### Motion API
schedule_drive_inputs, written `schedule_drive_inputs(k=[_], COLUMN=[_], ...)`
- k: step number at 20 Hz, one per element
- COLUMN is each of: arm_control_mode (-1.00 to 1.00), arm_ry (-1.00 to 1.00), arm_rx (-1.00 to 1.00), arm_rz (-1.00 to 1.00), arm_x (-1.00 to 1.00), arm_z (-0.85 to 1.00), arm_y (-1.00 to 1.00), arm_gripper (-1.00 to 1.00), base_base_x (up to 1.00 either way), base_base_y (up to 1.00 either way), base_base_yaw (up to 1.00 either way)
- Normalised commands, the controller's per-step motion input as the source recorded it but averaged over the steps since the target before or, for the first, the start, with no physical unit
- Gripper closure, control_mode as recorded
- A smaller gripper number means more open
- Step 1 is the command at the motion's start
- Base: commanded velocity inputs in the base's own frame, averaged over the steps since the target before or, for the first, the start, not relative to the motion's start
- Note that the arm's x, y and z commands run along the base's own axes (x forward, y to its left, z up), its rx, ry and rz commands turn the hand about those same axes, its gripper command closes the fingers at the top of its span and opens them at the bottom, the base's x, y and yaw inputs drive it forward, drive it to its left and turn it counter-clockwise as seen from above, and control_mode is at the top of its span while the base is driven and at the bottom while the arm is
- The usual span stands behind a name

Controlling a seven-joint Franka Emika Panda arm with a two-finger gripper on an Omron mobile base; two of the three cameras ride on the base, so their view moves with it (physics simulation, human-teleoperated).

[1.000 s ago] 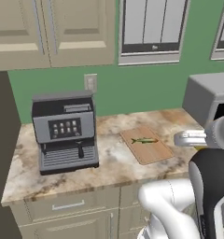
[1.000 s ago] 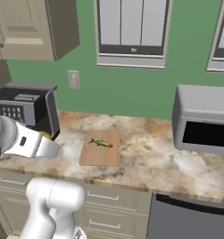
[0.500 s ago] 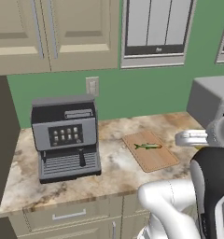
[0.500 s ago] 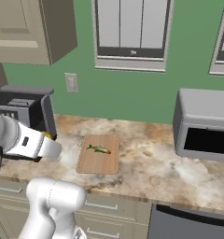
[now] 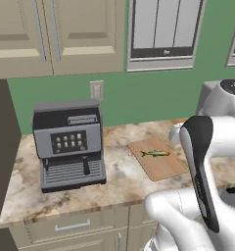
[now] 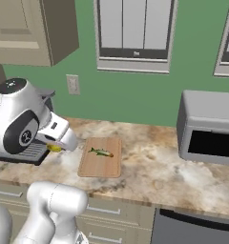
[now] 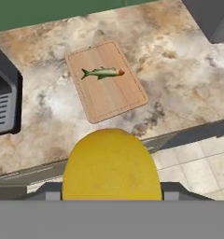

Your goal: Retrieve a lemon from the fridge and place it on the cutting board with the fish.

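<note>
The round yellow lemon [image 7: 111,165] is clamped between the jaws of the two-finger gripper [image 7: 111,193]. Beyond it, across the counter edge, lies the flat light-brown wooden cutting board [image 7: 115,95], the slim greenish fish [image 7: 102,73] set crosswise on its far half.

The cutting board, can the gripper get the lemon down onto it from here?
Probably yes: the gripper holds the lemon, and the cutting board beside the fish lies bare.

A dark grey coffee machine [image 5: 68,144] stands at the left of the marble counter [image 6: 150,169], below beige wall cabinets [image 5: 58,34]. A grey microwave [image 6: 209,127] sits far right, with a wall outlet [image 6: 72,84] on the green wall.
</note>
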Motion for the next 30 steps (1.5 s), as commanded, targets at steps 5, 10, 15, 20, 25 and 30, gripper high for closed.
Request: schedule_drive_inputs(k=[5,10,15,20,25,30], arm_control_mode=[-1.0,-1.0,-1.0,-1.0,-1.0,-1.0], arm_ry=[0.01,-0.04,0.06,0.04,0.0,0.0], arm_rx=[0.06,0.03,0.0,0.0,0.0,0.0], arm_rz=[0.0,0.0,-0.01,0.0,0.0,0.0], arm_x=[0.39,0.41,0.73,1.0,1.0,1.0], arm_z=[-0.84,-0.52,-0.18,-0.23,-0.37,-0.33], arm_y=[0.0,0.0,0.0,-0.16,-0.24,-0.23], arm_gripper=[1.0,1.0,1.0,1.0,1.0,1.0], base_base_x=[0.0,0.0,0.0,0.0,0.0,0.0], base_base_y=[0.0,0.0,0.0,0.0,0.0,0.0], base_base_yaw=[0.0,0.0,0.0,0.0,0.0,0.0])
